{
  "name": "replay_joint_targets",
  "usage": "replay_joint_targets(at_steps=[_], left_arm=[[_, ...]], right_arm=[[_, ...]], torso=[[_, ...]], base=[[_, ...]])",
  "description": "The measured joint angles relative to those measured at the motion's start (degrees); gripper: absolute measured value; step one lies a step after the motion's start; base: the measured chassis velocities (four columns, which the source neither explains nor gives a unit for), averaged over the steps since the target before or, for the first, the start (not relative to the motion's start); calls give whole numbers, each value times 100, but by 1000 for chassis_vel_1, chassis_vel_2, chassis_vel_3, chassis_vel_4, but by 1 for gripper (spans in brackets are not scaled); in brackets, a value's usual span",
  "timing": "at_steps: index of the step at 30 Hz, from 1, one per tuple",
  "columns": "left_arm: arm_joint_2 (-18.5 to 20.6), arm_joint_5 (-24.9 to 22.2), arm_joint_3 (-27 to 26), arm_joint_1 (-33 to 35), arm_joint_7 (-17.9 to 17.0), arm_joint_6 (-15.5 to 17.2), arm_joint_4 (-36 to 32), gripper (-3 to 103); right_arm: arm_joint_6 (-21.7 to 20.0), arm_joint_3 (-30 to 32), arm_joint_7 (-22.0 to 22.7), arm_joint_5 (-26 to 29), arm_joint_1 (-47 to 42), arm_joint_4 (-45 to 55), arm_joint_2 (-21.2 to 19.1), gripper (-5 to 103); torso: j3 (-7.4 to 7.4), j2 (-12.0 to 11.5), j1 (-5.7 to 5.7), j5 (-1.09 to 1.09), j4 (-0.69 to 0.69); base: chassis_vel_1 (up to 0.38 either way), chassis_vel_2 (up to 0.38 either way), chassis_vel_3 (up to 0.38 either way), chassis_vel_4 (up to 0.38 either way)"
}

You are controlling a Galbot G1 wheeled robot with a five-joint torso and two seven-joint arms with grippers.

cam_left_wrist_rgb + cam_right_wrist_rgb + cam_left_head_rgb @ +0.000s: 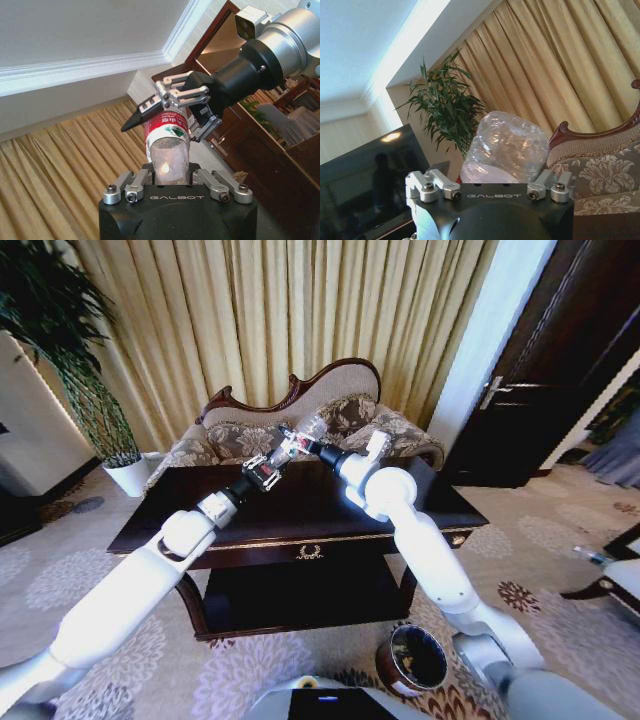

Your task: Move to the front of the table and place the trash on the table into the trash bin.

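- Both arms are raised over the table [300, 515], meeting above its far half, in front of the sofa [330, 420].
- The item held is a clear plastic bottle [297, 437] with a red and green label, not paper scraps. It is up in the air between the two grippers, well above the tabletop.
- Left gripper [268, 468]: in the left wrist view its fingers are closed narrow around one end of the bottle [167, 150], the bottle sticking straight out from the palm.
- Right gripper [296, 443]: the left wrist view shows the right gripper [175, 107] clamped on the labelled end of the bottle, one dark fingertip [137, 120] reaching past the label.
- Right wrist view: the crumpled clear body of the bottle [505, 147] sits between that gripper's fingers, close to the palm.
- The trash bin [412, 660] stands on the patterned carpet [100, 580] at the table's near right corner, beside the right arm's base, black liner open upward.
- Tabletop is dark and glossy; I cannot tell whether any small scraps lie on it.
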Motion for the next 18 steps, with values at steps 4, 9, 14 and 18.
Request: replay_joint_targets(at_steps=[4, 9, 14, 18], left_arm=[[31, -6, -62, 47, -5, -2, -12, 27], [33, -1, -96, 135, -13, 81, -49, 45], [68, 3, -183, 229, -6, 167, -98, 62], [107, -41, -244, 306, -5, 179, -129, 78]], right_arm=[[1, -16, 7, -23, 15, -4, 32, 71], [2, -43, 5, -58, 9, 22, 39, 51], [-6, -44, 7, -50, -16, 60, 27, 41], [-11, -44, 23, -44, -37, 82, 28, 35]], torso=[[0, 0, 0, 1, -2], [0, 0, 0, 0, -1], [0, 0, 0, 1, -1], [0, 1, 0, 1, -1]], base=[[0, 0, 0, 0], [0, 0, 0, 0], [0, 0, 0, 0], [0, 0, 0, 0]])
